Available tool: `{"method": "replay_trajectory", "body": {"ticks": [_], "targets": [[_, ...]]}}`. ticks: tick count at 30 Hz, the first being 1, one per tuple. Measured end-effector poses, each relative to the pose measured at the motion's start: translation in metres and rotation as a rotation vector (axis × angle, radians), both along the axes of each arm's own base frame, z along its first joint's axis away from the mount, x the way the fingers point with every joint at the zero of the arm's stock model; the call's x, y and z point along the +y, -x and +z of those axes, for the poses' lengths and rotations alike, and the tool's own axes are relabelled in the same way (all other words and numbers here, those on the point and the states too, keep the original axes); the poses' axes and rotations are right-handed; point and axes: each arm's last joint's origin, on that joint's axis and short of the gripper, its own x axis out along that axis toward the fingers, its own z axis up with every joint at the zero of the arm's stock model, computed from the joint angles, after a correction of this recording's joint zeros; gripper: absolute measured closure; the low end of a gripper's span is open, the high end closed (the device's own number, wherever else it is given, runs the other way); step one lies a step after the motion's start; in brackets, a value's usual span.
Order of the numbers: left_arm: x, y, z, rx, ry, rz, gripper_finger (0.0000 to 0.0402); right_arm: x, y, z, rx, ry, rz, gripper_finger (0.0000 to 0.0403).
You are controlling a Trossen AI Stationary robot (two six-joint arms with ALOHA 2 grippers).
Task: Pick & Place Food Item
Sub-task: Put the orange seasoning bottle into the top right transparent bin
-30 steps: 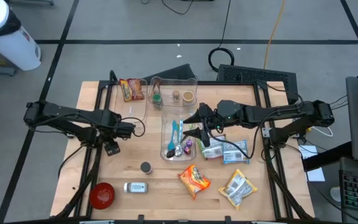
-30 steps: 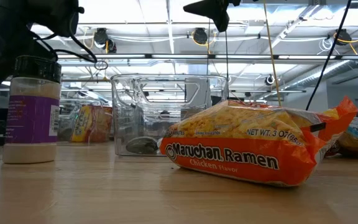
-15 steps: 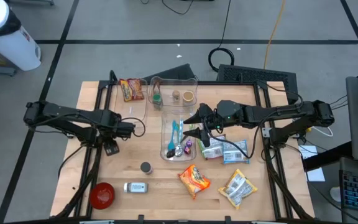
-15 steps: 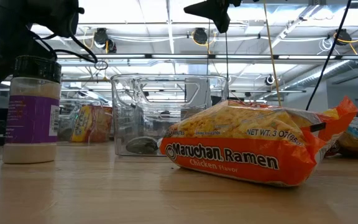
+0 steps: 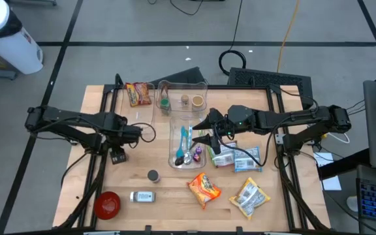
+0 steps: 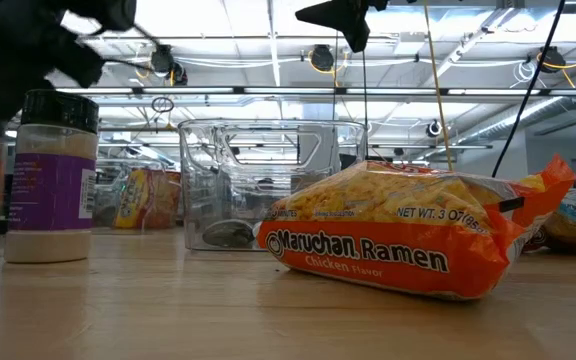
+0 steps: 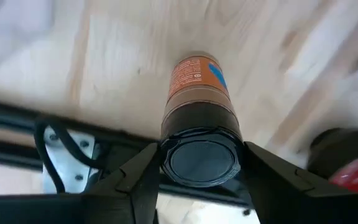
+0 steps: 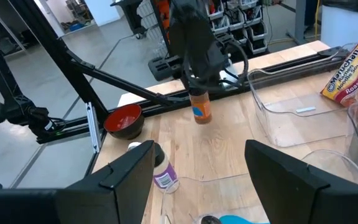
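Two arms out over a wooden table [image 5: 162, 163]. Left gripper [image 7: 201, 158] at the table's left side, pointing down, clamped on an orange jar [image 7: 197, 81] just under its dark lid, one finger pressed against each side. From the right wrist view, same jar [image 8: 199, 107] hanging upright beneath the left arm, base at or just above the wood; cannot tell whether touching. Near it, toward the table's front corner, a red bowl [image 5: 107, 203].

Right gripper [image 5: 202, 132] raised near the table's middle, fingers apart and holding nothing, just beside the right wall of a long clear bin [image 5: 172, 140]. Inside the bin, blue utensils and a few small items. Behind it, at the back edge, a second clear container [image 5: 181, 86] with small items inside.

Lying flat near the front of the table, an orange ramen packet [image 5: 204, 187], well apart from the held jar. Standing upright to the left of the packet in the low view, a white bottle [image 6: 53, 180] with a purple label and dark cap. More snack packets [image 5: 237, 158] just right of the bin, below the right arm, and another packet [image 5: 250, 198] at the front right. One further noodle packet [image 5: 138, 93] at the back left, beside the second container.
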Motion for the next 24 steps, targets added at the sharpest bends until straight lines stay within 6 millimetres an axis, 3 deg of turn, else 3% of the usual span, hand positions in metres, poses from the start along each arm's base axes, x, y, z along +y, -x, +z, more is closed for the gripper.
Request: {"method": "replay_trajectory", "body": {"ticks": [9,16,24], "targets": [[0.001,-0.014,0.052,-0.211,-0.012,-0.033,0.0198,0.000,0.000,0.000,-0.001,0.004,0.000,0.0161],[0.015,-0.024,0.089,-0.311,-0.026,0.018,0.0198,0.000,0.000,0.000,-0.001,0.004,0.001,0.0161],[0.042,-0.075,0.117,-0.392,-0.086,-0.079,0.0198,0.000,0.000,0.000,-0.001,0.007,0.001,0.0161]]}}
